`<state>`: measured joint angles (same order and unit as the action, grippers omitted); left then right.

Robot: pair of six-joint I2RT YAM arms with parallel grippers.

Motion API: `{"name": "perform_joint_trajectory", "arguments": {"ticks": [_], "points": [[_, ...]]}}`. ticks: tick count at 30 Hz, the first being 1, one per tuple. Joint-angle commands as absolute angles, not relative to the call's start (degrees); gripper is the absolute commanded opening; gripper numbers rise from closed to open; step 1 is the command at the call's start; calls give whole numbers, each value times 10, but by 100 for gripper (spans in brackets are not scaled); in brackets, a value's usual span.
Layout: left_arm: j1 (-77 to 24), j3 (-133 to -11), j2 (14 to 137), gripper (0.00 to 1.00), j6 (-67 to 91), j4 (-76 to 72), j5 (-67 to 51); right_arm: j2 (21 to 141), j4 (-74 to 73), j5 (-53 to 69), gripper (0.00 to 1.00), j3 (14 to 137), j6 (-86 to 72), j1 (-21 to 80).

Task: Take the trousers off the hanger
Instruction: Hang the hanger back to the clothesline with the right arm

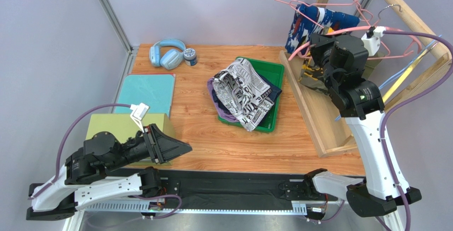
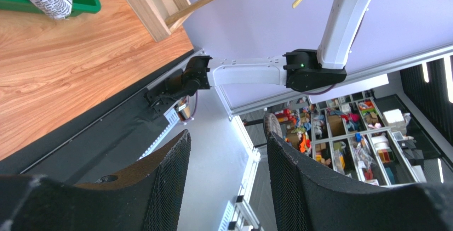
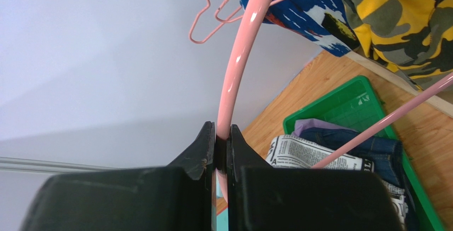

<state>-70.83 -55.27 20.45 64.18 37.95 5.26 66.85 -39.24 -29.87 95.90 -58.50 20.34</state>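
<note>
At two o'clock on the table, the right gripper [image 3: 222, 135] pinches a pink hanger [image 3: 234, 77] tight, with camouflage trousers [image 3: 404, 24] and a blue-white-red print pair [image 1: 313, 24] hanging on the wooden rack [image 1: 313, 109]. Newsprint trousers [image 1: 242, 90], denim trousers [image 3: 367, 146] and purple trousers [image 3: 313, 126] lie in the central green tray [image 1: 276, 69]. At seven o'clock, the left gripper [image 2: 227, 140] gapes wide and empty.

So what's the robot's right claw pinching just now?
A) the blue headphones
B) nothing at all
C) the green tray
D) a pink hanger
D: in the right wrist view, the right gripper has its two black fingers shut tight on the wire of the pink hanger.
</note>
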Motion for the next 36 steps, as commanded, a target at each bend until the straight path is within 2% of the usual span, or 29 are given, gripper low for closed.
{"name": "perform_joint_trajectory", "arguments": {"ticks": [1, 15, 24, 27, 34, 36], "points": [[-708, -570, 212, 61, 645, 370, 40, 678, -382, -239, 0, 1004, -601, 162], [-708, -566, 221, 60, 651, 364, 36, 657, -383, -194, 0, 988, -674, 62], [-708, -555, 224, 60, 654, 353, 32, 595, -381, -191, 1, 919, -688, 62], [-708, -550, 225, 60, 656, 348, 29, 571, -370, -175, 7, 900, -684, 62], [-708, -544, 225, 60, 656, 344, 27, 517, -375, -149, 37, 873, -636, 62], [-708, -541, 225, 60, 657, 342, 27, 508, -387, -138, 42, 873, -621, 62]]}}
